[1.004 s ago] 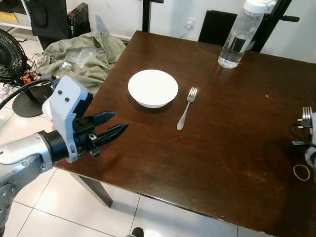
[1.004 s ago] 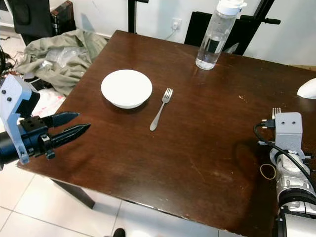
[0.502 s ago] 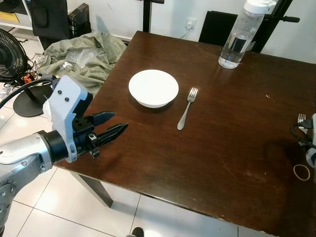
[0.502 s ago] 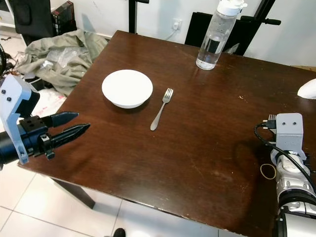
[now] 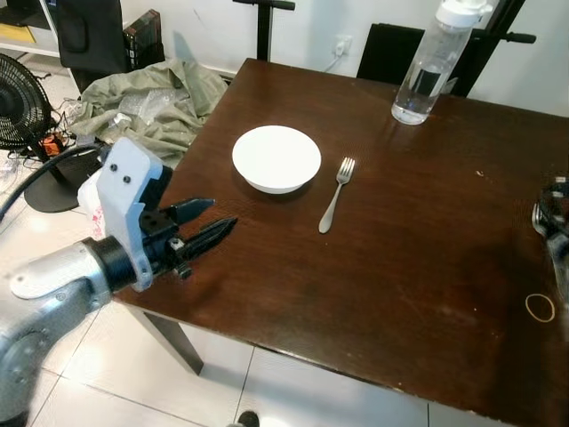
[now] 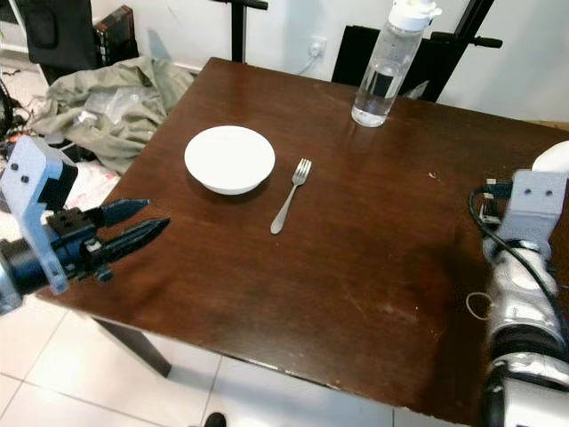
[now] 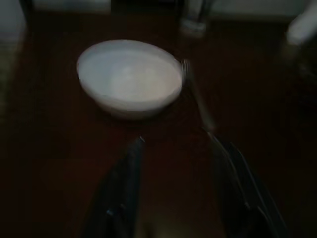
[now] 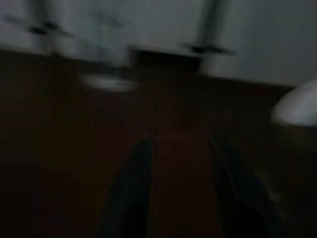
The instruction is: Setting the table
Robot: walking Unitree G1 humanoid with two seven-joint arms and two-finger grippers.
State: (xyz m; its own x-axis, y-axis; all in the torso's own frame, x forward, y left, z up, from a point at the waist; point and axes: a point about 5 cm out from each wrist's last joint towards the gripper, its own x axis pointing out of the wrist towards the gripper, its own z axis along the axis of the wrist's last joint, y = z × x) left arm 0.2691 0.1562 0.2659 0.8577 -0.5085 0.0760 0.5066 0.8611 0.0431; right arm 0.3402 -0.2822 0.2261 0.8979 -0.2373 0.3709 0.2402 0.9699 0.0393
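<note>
A white bowl (image 5: 276,157) sits on the dark wooden table (image 5: 400,267), left of the middle. Just right of it lies a silver fork (image 5: 335,197), tines pointing away from me. My left gripper (image 5: 222,213) hovers over the table's left front corner, open and holding nothing, fingers pointing toward the bowl. In the left wrist view the bowl (image 7: 130,77) and the fork (image 7: 198,96) lie ahead of the left gripper (image 7: 176,144). My right arm's wrist (image 6: 533,200) is at the table's right edge. The right gripper (image 8: 181,144) is open in its blurred, dark wrist view.
A clear water bottle (image 5: 427,67) stands at the table's far edge. A rubber band (image 5: 540,307) lies near the front right corner. A white rounded object (image 6: 556,158) sits at the right edge. On the floor to the left are a green cloth (image 5: 151,102) and a fan (image 5: 18,107).
My right wrist has lifted and moved forward along the table's right edge. The left gripper has crept slightly farther over the corner. Bowl and fork have not moved.
</note>
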